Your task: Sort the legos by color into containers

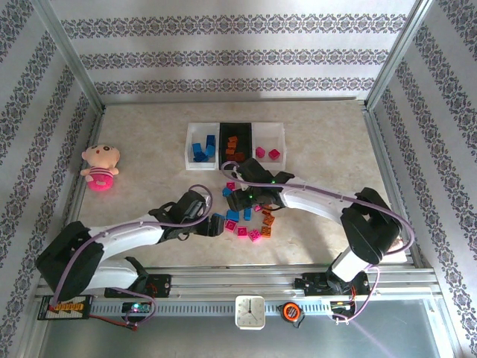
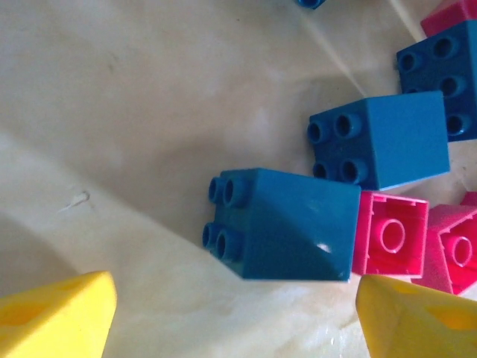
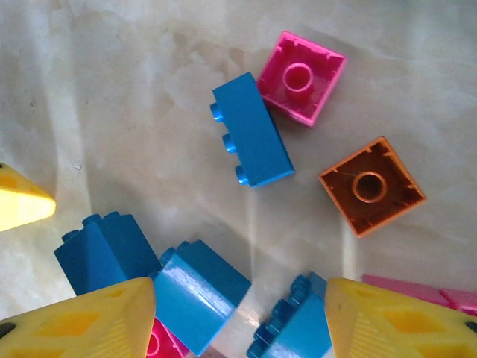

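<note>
left gripper [image 2: 237, 317] wide apart flanking blue brick [image 2: 287, 224], right gripper [image 3: 238, 324] wide apart over loose legos [image 3: 195, 294], nothing held, at 12 o'clock left white bin [image 1: 188, 146] with blue, black bin [image 1: 224, 127] orange, right white bin [image 1: 282, 139] pink

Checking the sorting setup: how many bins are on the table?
3, in a row at the far side: left white bin with blue bricks, middle black bin with orange bricks, right white bin with pink bricks. None seems hidden.

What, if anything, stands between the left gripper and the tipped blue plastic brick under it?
Nothing visible does. The blue studded plastic brick lies uncovered just ahead of the open left gripper; an upturned magenta plastic brick sits against its side near one finger.
</note>
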`<action>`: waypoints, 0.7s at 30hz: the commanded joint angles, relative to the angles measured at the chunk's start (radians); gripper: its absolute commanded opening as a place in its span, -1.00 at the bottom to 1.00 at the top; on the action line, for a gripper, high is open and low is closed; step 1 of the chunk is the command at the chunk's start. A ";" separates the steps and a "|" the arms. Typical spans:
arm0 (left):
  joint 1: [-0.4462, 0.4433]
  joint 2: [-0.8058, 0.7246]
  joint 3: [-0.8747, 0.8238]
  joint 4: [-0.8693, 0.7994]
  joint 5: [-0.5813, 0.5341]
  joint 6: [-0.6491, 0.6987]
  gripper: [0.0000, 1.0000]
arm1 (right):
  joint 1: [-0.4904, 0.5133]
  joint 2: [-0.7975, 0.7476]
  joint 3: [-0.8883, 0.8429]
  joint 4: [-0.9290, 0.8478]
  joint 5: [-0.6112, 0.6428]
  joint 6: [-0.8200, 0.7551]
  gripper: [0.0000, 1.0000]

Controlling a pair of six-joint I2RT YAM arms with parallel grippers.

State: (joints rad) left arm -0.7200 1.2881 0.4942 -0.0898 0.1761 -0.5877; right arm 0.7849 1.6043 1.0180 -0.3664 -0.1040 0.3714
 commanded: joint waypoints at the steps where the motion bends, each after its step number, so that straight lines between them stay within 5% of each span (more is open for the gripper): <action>1: -0.016 0.033 0.038 0.078 -0.006 0.028 0.67 | -0.014 -0.042 -0.030 -0.005 0.018 0.021 0.24; 12: -0.028 0.121 0.075 0.101 -0.007 0.053 0.35 | -0.034 -0.071 -0.057 0.011 0.008 0.024 0.24; 21: -0.039 0.118 0.097 0.103 -0.097 0.129 0.40 | -0.042 -0.081 -0.067 0.018 0.001 0.032 0.24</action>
State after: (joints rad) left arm -0.7452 1.3857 0.5552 -0.0727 0.1192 -0.5270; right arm 0.7536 1.5509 0.9634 -0.3588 -0.1024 0.3897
